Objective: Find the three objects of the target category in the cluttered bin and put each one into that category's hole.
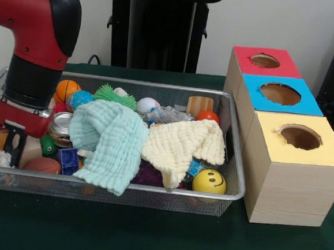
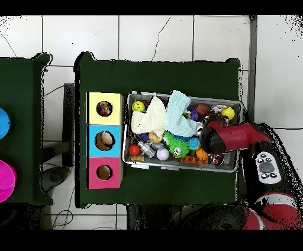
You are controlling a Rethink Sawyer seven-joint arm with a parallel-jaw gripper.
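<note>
End effector [image 1: 12, 142] low in wire-mesh bin [image 1: 121, 189], grip state unclear; quilted mint cloth [image 1: 111, 141] draped nearby.

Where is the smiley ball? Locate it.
In the front view the yellow smiley ball sits in the wire bin's near right corner, just below the cream cloth, nearest the yellow-topped box.

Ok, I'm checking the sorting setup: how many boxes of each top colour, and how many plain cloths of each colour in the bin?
Red-topped box: 1
Blue-topped box: 1
Yellow-topped box: 1
Mint-green cloth: 1
Cream cloth: 1
Total: 5
</note>
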